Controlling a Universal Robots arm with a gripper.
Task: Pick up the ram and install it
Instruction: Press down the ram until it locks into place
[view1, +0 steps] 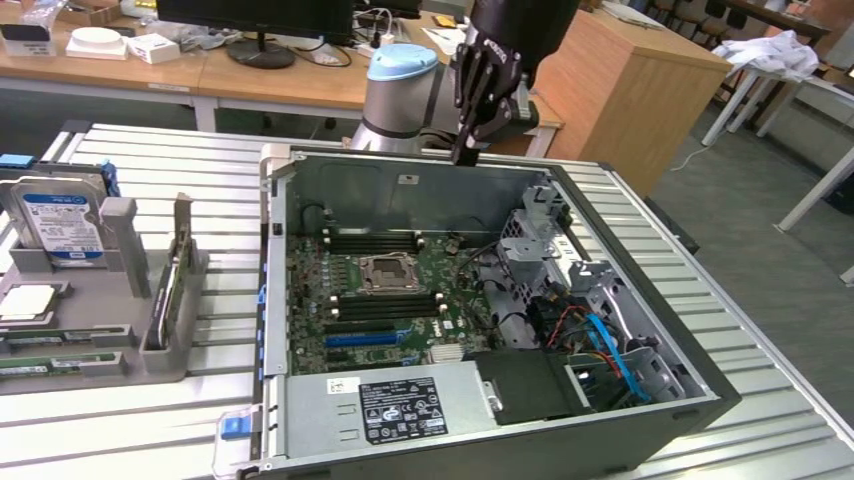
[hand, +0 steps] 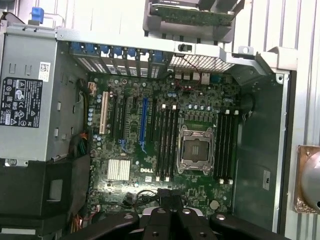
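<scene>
Even indoor light, soft shadows inside case (view1: 481, 290) (slight blur throughout).

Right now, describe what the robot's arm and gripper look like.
The arm is a silver-grey metal tube with a rounded joint topped by a light blue cap. Its upper link is black. The gripper is black, made of slim linked bars tapering to narrow tips. In the wrist view the gripper shows black linkages with round silver pivot pins.
</scene>
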